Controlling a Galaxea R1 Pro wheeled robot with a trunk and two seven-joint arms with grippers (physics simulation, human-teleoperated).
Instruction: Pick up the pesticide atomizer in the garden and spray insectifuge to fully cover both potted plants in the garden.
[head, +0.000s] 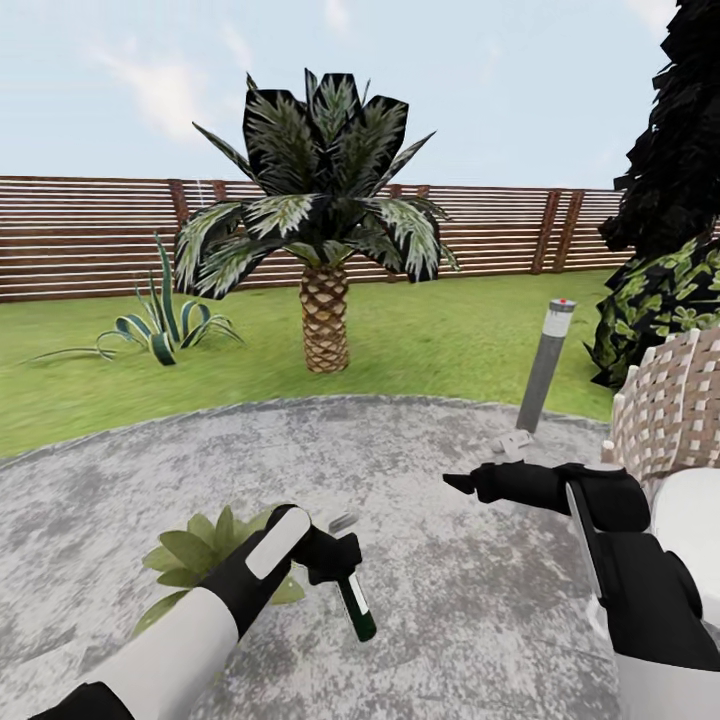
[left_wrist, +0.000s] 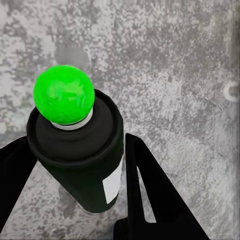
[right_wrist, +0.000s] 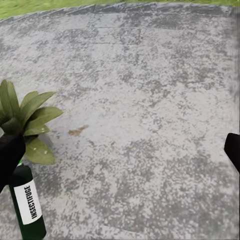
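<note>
One pesticide atomizer (head: 354, 603) clamped in left gripper (head: 335, 560) | potted plant (head: 205, 550) beside

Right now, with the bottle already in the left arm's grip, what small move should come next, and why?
Probably turn the left gripper so the spray bottle aims its nozzle at the potted plant. The jaws are shut on the bottle, which hangs tilted over bare paving, while the plant's leaves sit just beside and behind that arm, so spraying as it is now would likely miss them.
</note>
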